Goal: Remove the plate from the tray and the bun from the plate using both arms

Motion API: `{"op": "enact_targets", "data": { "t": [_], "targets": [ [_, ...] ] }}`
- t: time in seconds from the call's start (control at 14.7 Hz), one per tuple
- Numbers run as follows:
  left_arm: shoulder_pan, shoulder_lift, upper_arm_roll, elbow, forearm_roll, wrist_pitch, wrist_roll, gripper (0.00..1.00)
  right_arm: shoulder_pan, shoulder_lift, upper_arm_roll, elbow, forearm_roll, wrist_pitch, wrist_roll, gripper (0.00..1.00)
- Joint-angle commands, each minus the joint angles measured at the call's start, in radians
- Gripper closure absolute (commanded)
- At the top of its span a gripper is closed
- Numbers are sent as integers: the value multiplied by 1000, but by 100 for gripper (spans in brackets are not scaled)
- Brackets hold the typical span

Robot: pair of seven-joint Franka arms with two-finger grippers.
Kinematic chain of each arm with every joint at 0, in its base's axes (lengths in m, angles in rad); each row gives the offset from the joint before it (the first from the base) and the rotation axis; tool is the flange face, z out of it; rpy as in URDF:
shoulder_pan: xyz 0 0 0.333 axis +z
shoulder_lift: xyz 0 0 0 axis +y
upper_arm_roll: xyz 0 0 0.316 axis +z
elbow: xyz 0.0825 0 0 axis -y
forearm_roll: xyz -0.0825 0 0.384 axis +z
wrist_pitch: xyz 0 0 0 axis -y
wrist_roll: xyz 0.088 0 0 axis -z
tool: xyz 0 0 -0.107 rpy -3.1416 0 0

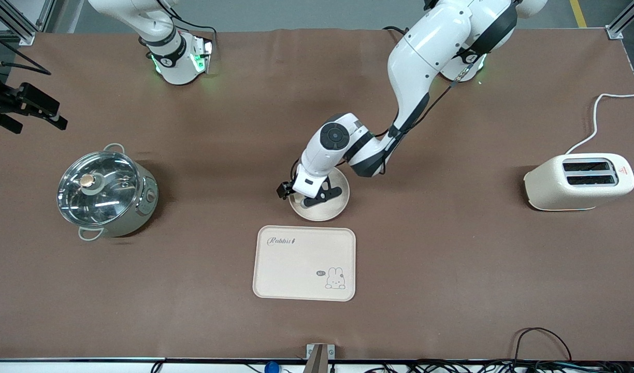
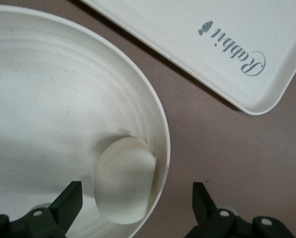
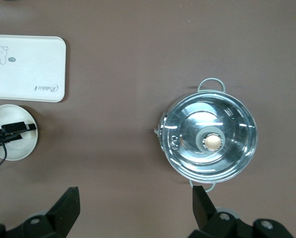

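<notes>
The round cream plate lies mid-table, just farther from the front camera than the tray. My left gripper is low over the plate's edge and open. In the left wrist view the gripper straddles the plate's rim, with one finger over the dish and one over the table. The pale bun lies inside the plate against the rim, between the fingers and not gripped. The bun is hidden in the front view. My right gripper waits high at the right arm's end, open and empty. The plate also shows in the right wrist view.
The cream rabbit tray lies nearer the front camera than the plate. A steel pot with a glass lid stands toward the right arm's end. A cream toaster with its cord stands at the left arm's end.
</notes>
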Motion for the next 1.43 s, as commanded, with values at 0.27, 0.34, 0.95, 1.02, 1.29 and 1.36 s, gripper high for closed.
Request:
{"op": "enact_targets", "data": {
  "t": [0.27,0.34,0.95,1.02,1.29,1.36],
  "targets": [
    [-4,-1,28,19,31,2,-4,77,-52,-32,28,-49,-55,3,-34,0],
    [-1,-4,28,19,31,2,-5,88,-52,-31,26,-49,-58,3,-34,0],
    [106,-260,34,-30,111,-436,175,100,-43,27,30,-37,-69,-59,-30,0],
    [160,-309,34,-70,111,-476,293,99,-38,34,30,-37,-69,-60,-27,0],
    [428,-435,22,-263,114,-469,705,99,-4,34,30,-11,-75,-52,-22,0],
    [490,-433,17,-276,114,-467,793,99,-7,34,28,-3,-75,-53,-22,0]
  ]
}}
